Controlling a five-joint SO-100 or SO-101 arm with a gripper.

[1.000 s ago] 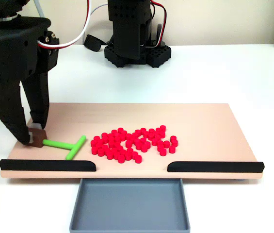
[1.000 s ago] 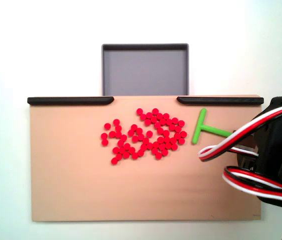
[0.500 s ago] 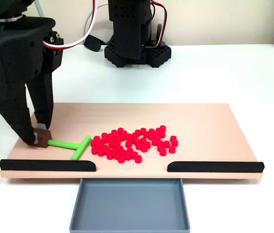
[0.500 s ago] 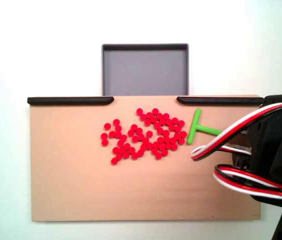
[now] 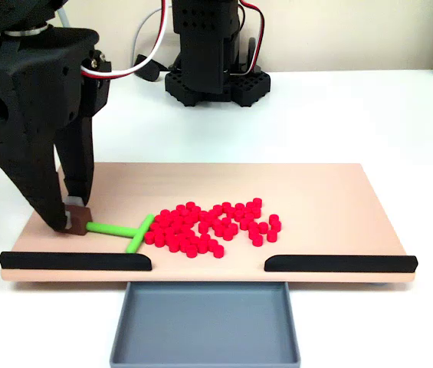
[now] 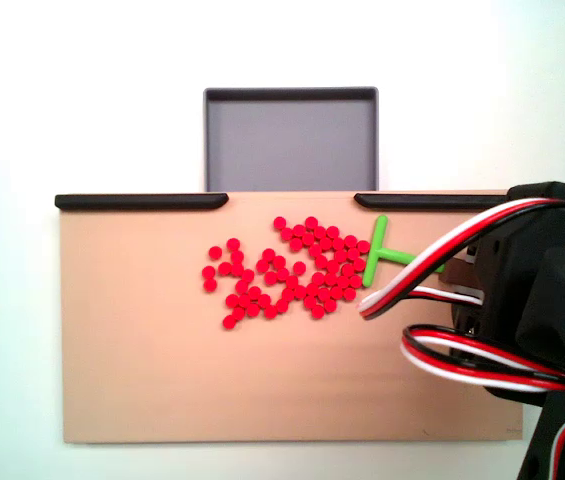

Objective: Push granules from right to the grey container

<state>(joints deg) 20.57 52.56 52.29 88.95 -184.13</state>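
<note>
My gripper (image 5: 73, 221) is clamped on the brown block at the end of the green stick (image 5: 124, 230), near the board's (image 5: 316, 192) left edge in the front-on fixed view. The stick's crossbar touches the granules (image 5: 212, 228) mid-board. The grey container (image 5: 205, 322) sits empty against the front edge, below the gap between the black strips (image 5: 74, 261).

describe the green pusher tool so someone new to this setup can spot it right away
Start at the tan board with two black strips along one edge. On it, between the gripper and the heap of red granules, lies the green T-shaped stick. It is the one green thing there: its stem end sits at the fingers, its crossbar touches the granules.
</note>
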